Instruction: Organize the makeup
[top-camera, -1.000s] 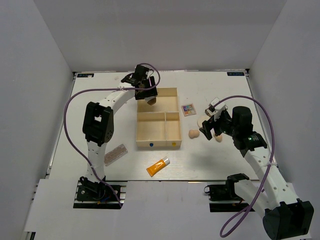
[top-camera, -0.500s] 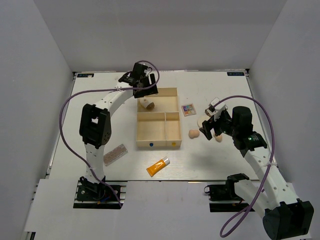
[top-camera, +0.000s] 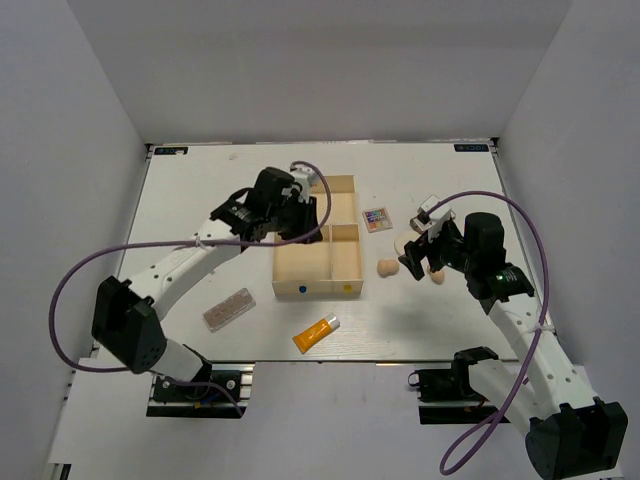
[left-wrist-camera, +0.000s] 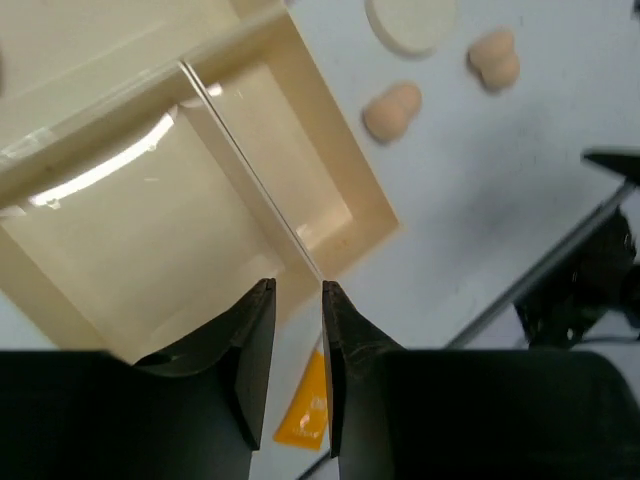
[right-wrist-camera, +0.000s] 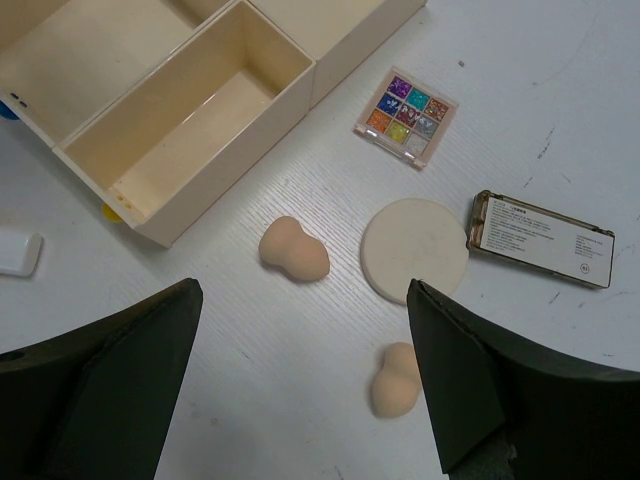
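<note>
Sitting unmoved near-left on the tabletop (top-camera: 180, 200): speckled palette (top-camera: 229, 309). Left gripper (left-wrist-camera: 298, 295) has pulled back from the tray's (top-camera: 320, 284) far compartment after dropping a white item with a brown end there (now hidden by the arm). Its jaws are slightly open, empty, so one item is sorted. Orange tube (top-camera: 316, 333) lies near the tray. Right: two sponges (right-wrist-camera: 293, 250), round pad (right-wrist-camera: 414, 250), multicolour palette (right-wrist-camera: 405, 117) and dark case (right-wrist-camera: 540, 240) are unsorted. Right gripper (right-wrist-camera: 303, 300) hangs spread wide above them, holding nothing.

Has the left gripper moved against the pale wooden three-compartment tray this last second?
Yes. The left gripper has pulled back from the pale wooden tray's far-left corner to over its middle, closer to the tray's near wall.
</note>
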